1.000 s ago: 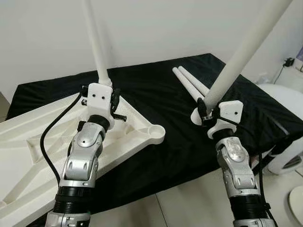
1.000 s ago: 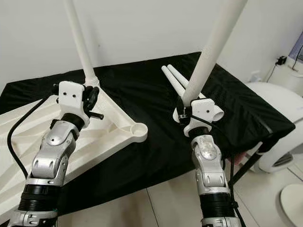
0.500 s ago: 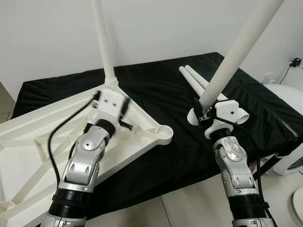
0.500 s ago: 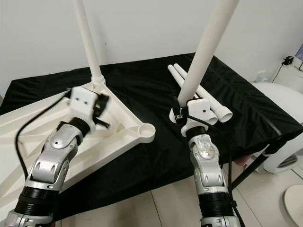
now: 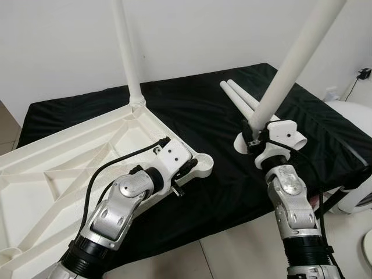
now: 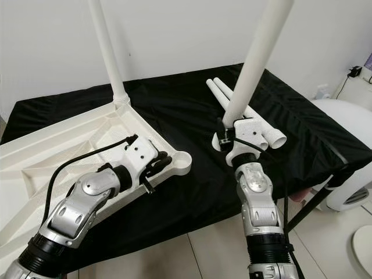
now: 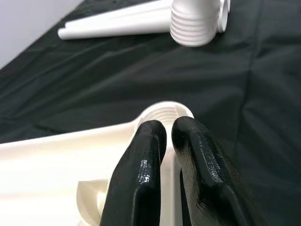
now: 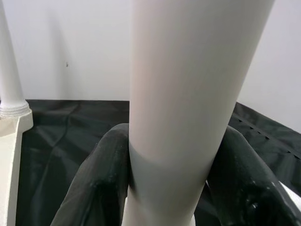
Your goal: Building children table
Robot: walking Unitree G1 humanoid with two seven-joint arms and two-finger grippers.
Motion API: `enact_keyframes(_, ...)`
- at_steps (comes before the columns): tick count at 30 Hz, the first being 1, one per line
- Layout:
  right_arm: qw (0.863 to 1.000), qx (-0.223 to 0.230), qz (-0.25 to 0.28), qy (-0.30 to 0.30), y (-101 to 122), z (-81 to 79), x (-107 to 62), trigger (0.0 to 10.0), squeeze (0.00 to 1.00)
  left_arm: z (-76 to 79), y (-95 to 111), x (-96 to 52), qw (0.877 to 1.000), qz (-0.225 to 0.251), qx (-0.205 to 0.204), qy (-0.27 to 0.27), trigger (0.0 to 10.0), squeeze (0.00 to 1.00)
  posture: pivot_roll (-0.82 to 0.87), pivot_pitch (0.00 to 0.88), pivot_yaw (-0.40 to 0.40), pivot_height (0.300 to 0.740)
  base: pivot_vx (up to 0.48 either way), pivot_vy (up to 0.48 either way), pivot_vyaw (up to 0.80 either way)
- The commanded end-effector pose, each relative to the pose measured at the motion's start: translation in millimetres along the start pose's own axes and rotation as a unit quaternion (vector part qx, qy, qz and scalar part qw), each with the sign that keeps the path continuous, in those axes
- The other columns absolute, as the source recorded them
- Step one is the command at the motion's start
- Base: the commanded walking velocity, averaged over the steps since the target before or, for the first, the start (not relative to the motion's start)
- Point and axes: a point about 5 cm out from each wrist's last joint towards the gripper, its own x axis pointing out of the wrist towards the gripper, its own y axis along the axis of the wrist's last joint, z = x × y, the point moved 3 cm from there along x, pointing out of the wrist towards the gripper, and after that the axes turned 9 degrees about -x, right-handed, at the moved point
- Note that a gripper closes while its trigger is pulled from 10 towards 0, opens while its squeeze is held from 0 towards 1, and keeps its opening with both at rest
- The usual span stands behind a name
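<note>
The white children's table top (image 5: 58, 168) lies upside down on the black cloth. One white leg (image 5: 127, 52) stands screwed into its far corner. My left gripper (image 5: 189, 168) is shut and empty, its fingertips (image 7: 151, 134) resting at the rim of the near corner socket (image 7: 162, 110). My right gripper (image 5: 254, 135) is shut on a second white leg (image 5: 290, 64), held tilted up and to the right above the cloth; in the right wrist view both fingers (image 8: 103, 174) clamp its shaft. Two loose legs (image 5: 241, 99) lie side by side behind it.
The black-covered bench (image 5: 209, 116) ends just in front of my arms, with tiled floor (image 5: 232, 256) below. A white rounded appliance (image 5: 356, 122) stands at the right, with a black strut (image 6: 308, 203) beside the bench. A white wall is close behind.
My left gripper has swung from the base of the standing leg down and right to the near corner socket. My right gripper still holds its leg, barely moved.
</note>
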Motion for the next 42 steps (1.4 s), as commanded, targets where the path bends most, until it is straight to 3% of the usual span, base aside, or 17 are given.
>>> enact_keyframes(1,1.000,0.001,0.008,-0.020,6.7,13.0,1.8,10.0,0.00,1.7,-16.4,-2.5,0.999,-0.041,0.001,-0.009,10.0,0.00,-0.10,0.049,0.069,0.740,0.000,0.000,0.00)
enact_keyframes(4,0.999,-0.012,0.003,-0.030,4.8,21.2,0.5,10.0,0.00,2.3,-27.5,-3.3,0.997,-0.075,0.000,-0.016,10.0,0.00,-0.10,0.052,0.071,0.740,0.000,0.000,0.00)
enact_keyframes(14,0.999,-0.022,0.002,-0.036,5.5,25.5,0.6,10.0,0.00,0.6,-40.4,1.0,0.994,-0.111,0.017,-0.008,10.0,0.00,-0.11,0.049,0.074,0.740,0.000,0.000,0.00)
enact_keyframes(15,0.999,-0.022,0.002,-0.035,6.0,25.1,0.5,10.0,0.00,-2.4,-38.8,2.4,0.994,-0.109,0.000,0.000,10.0,1.00,-0.11,0.049,0.075,0.740,0.000,0.000,0.00)
enact_keyframes(19,0.999,-0.025,0.004,-0.035,6.7,25.0,0.2,10.0,0.00,-8.1,-35.4,5.0,0.994,-0.112,-0.011,0.013,10.0,1.00,-0.11,0.045,0.074,0.740,0.000,0.000,0.00)
enact_keyframes(20,0.999,-0.026,0.004,-0.035,7.0,25.0,0.1,10.0,0.00,-8.2,-35.2,5.7,0.993,-0.116,-0.006,0.014,10.0,0.16,-0.11,0.045,0.074,0.740,0.000,0.000,0.00)
enact_keyframes(22,0.999,-0.026,0.004,-0.035,7.0,25.0,0.1,10.0,0.00,-8.1,-35.1,5.9,0.993,-0.117,-0.006,0.013,10.0,0.16,-0.11,0.045,0.074,0.740,0.000,0.000,0.00)
enact_keyframes(23,0.999,-0.028,0.006,-0.034,7.6,25.2,0.5,10.0,0.00,-7.6,-35.6,6.7,0.993,-0.119,-0.005,0.012,10.0,0.00,-0.11,0.039,0.073,0.740,0.000,0.000,0.00)
enact_keyframes(32,0.999,-0.039,0.009,-0.035,10.5,30.2,2.1,10.0,0.00,2.2,-46.6,7.8,0.988,-0.154,0.008,-0.010,10.0,0.00,-0.12,0.030,0.074,0.740,0.000,0.000,0.00)
enact_keyframes(37,0.998,-0.042,0.011,-0.038,11.9,32.2,2.0,10.0,0.00,4.3,-59.8,7.9,0.980,-0.197,0.003,-0.007,10.0,0.00,-0.13,0.029,0.080,0.740,0.000,0.000,0.00)
enact_keyframes(42,0.998,-0.046,0.011,-0.041,12.4,33.7,1.1,10.0,0.00,2.6,-63.2,11.9,0.978,-0.206,0.002,0.004,10.0,0.00,-0.14,0.026,0.084,0.740,0.000,0.000,0.00)
